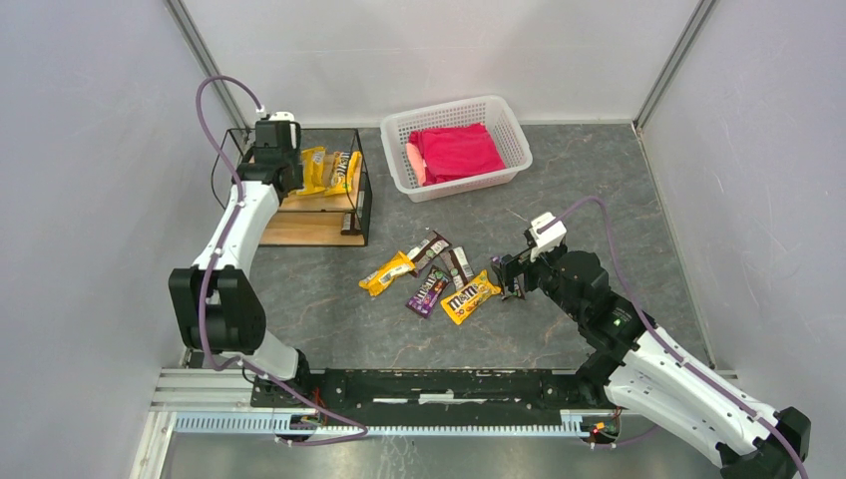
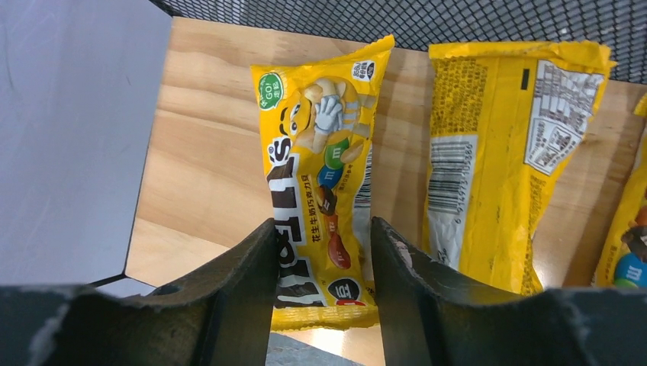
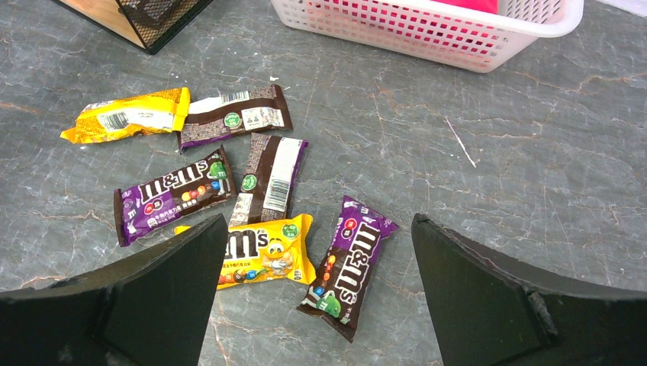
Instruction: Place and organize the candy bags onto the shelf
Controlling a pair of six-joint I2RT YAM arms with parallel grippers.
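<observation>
On the shelf, my left gripper is partly closed over the top wooden board. A yellow candy bag is held by its sides between its fingers. A second yellow bag lies beside it, back side up, and the edge of a third shows at the right. Out on the table, my right gripper hangs wide open above a purple bag without touching it. Beside that bag lie a yellow bag, another purple one, two brown ones and a further yellow one.
A white perforated basket holding a red cloth stands at the back, right of the shelf. The shelf's black mesh wall rises behind the bags. Grey enclosure walls close in on both sides.
</observation>
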